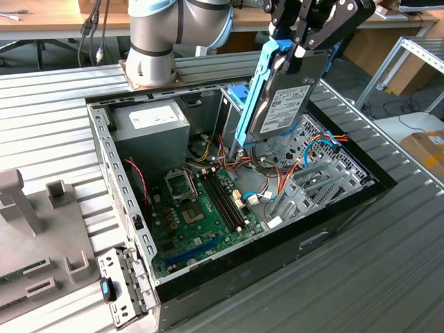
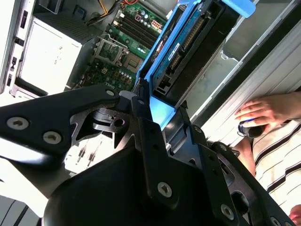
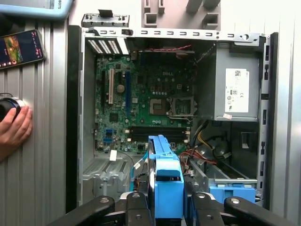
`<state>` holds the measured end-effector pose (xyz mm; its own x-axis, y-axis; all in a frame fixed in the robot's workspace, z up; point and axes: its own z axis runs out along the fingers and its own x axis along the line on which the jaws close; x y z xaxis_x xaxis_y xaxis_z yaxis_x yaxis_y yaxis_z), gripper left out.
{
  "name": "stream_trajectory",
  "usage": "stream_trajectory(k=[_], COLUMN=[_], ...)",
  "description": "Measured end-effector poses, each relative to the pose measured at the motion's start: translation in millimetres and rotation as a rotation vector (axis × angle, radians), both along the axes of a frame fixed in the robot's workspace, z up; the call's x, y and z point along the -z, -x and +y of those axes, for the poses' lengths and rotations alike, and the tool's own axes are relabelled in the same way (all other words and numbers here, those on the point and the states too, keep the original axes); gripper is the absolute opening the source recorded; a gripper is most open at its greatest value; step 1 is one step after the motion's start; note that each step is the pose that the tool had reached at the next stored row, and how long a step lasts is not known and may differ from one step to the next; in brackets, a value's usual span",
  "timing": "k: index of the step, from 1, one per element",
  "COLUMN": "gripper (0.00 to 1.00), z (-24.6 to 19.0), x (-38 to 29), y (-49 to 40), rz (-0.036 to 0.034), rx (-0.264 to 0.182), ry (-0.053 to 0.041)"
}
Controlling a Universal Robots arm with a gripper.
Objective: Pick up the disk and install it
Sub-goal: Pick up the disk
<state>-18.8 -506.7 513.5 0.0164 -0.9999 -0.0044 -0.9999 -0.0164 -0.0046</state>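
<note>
Disk (image 1: pixel 291 94), clenched in your gripper (image 1: pixel 297 50) above the case (image 1: pixel 111 159), looks rigid, weighty and shock-sensitive; hold it by its edges.

Grey robot arm (image 1: pixel 173 31) bending above its mount, black gripper (image 1: pixel 297 50) hanging straight down at its end, jaws pressing on both sides of the disk (image 1: pixel 291 97), holding it aloft, steeply tilted.

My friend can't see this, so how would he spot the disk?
Find the big open computer case. Just above it the black gripper clamps the disk. It alone is a flat grey slab edged in bright blue, up in the air.
</note>
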Motion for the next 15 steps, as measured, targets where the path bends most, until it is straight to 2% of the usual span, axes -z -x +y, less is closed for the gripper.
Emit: stream_trajectory(k=[9,15], gripper=[0.37,0.37], z=[-8.4,-11.9], x=[1.2,1.9], y=[-10.1,-16.4], rz=[0.0,0.0], rx=[0.0,0.001], ry=[0.0001,0.0])
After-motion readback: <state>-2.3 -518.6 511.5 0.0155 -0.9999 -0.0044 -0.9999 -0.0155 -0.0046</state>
